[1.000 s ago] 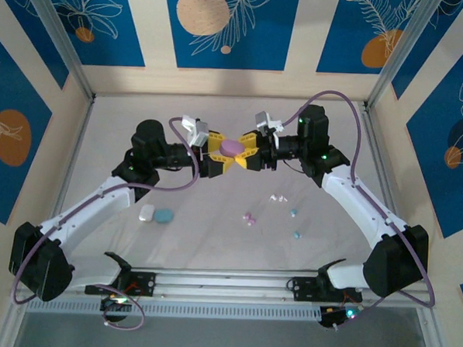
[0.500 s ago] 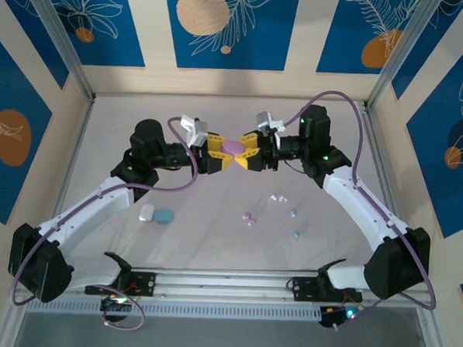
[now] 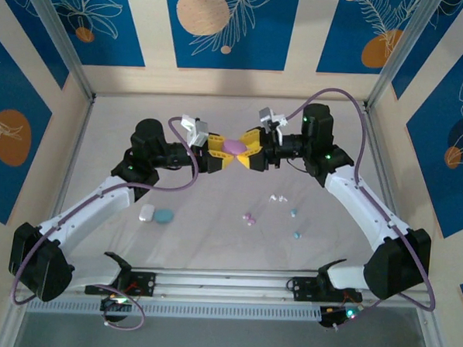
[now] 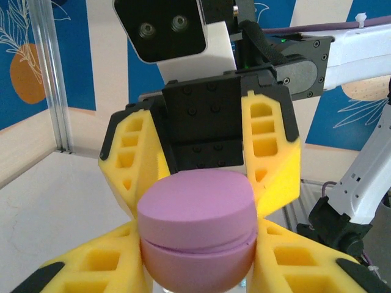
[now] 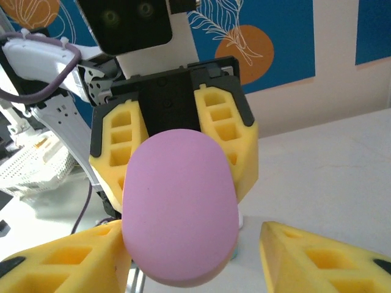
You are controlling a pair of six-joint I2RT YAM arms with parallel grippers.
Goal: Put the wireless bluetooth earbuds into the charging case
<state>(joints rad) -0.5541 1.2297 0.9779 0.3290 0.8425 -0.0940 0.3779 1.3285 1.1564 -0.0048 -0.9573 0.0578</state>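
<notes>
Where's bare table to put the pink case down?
Free: table between the teal case and pink earbuds; far strip behind the left claw and right claw. Crowded: right of centre, where white earbuds and teal earbuds lie scattered.

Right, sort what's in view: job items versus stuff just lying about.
Job: pink charging case, pink earbuds, white earbuds, teal earbuds.
Lying about, untouched for now: white case, teal case.
</notes>
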